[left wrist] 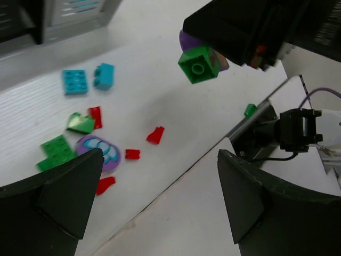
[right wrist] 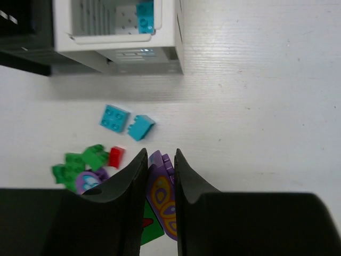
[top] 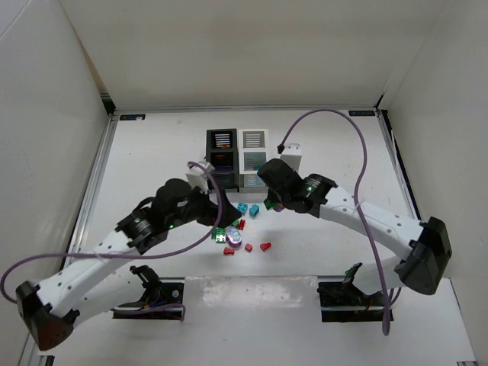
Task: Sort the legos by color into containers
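My right gripper (right wrist: 160, 154) is shut on a purple lego with a yellow butterfly print (right wrist: 164, 197). A green brick (left wrist: 200, 64) clings to that piece, and both hang above the table. On the table lie two teal bricks (right wrist: 114, 118) (right wrist: 141, 127), green pieces (left wrist: 56, 150), a purple disc (left wrist: 98, 152) and small red pieces (left wrist: 155, 135). The white container (right wrist: 114, 45) holds a teal brick (right wrist: 145, 16); the black container (top: 221, 145) stands to its left. My left gripper (left wrist: 160, 202) hovers open and holds nothing, at the near left of the pile (top: 240, 236).
Purple cables (top: 366, 160) arc over both sides of the table. The arm mounts (top: 358, 297) sit at the near edge. A raised white wall (top: 252, 53) closes the back and the sides.
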Robot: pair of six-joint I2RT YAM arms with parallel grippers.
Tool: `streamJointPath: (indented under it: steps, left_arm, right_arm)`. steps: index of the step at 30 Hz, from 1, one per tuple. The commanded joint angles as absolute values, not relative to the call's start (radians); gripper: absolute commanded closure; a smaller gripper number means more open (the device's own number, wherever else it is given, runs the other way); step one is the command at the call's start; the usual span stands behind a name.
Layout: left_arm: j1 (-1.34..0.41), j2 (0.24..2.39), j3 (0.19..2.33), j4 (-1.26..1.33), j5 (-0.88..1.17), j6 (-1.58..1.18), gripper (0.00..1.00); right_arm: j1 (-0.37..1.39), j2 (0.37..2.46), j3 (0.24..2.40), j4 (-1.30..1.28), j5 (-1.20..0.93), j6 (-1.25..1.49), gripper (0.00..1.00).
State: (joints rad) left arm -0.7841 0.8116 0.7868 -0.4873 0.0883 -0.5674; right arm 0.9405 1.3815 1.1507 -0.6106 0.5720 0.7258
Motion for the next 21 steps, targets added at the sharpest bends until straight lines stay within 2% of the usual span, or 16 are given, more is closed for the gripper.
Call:
streamJointPath:
  steps: [1,2,7,12,21]
  left_arm:
    - [-0.836,0.917,0.804,-0.256,0.183,-0.609,0.01]
    - [-0.841,0.966,0.854,-0.227,0.186,-0.606,0.01]
    - [-0.884,1.089,0.902,-0.143,0.235,-0.568,0.01]
    - [-0.887,1.037,0.853,-0.053,0.213,-0.569,0.01]
    - [-0.939,1.023,0.819,0.031,0.232,-0.554,0.01]
  right_arm:
    - [1.028,1.339,1.250,-0.813,0.759,0.952,1.00]
    - [1.095,1.344,1.297,-0.851,0.835,1.000,1.00]
    - [1.198,1.388,1.393,-1.015,0.919,1.150,1.00]
    - [1.241,1.381,1.424,-1.086,0.934,1.236,1.00]
    - [1.262,1.237,1.327,-0.876,0.885,1.200,1.00]
